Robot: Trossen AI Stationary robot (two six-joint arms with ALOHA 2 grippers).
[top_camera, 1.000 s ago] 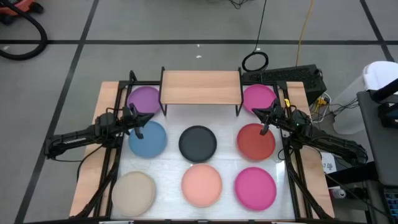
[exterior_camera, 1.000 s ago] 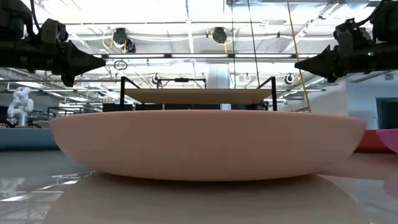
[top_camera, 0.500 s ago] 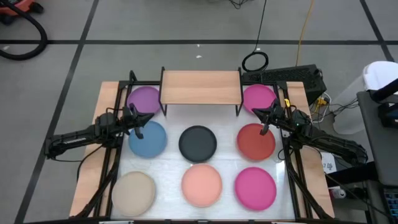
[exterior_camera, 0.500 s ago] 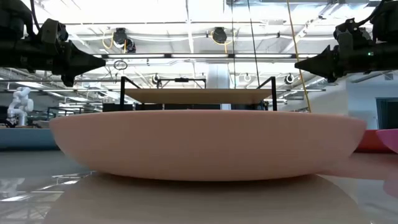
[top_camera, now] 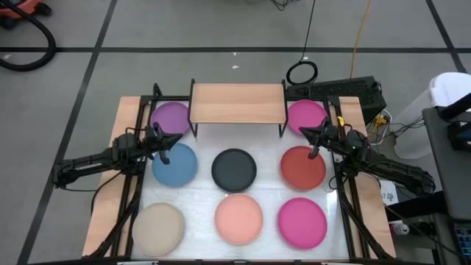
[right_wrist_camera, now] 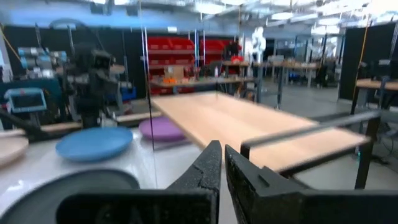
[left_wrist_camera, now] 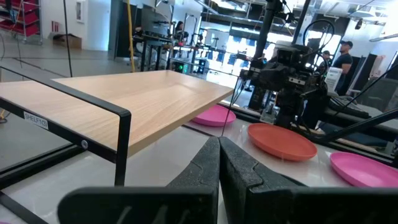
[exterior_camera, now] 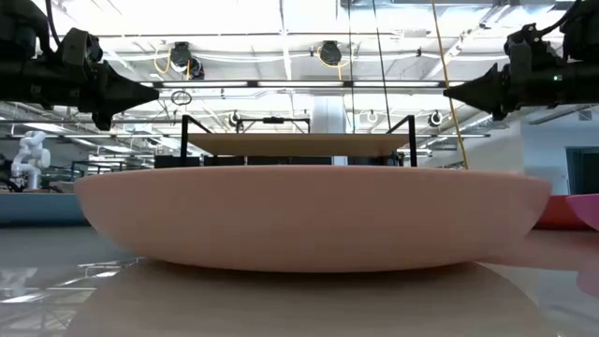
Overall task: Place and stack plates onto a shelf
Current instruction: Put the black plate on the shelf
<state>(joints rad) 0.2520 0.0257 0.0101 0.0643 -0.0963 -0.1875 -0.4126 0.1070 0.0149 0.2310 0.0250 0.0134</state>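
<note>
Altogether I count eight plates on my table, none on the shelf (top_camera: 237, 102) yet: purple (top_camera: 171, 117) and one magenta (top_camera: 305, 114) flank the shelf at the back, blue (top_camera: 176, 164), black (top_camera: 234, 168) and red (top_camera: 302, 168) sit in the middle row, beige (top_camera: 157, 226), salmon (top_camera: 238, 218) and the second magenta (top_camera: 302, 223) in front. My left gripper (top_camera: 165, 140) hovers between purple and blue, fingers pressed together; my right gripper (top_camera: 309, 137), fingers nearly together, has barely shifted since a second ago.
</note>
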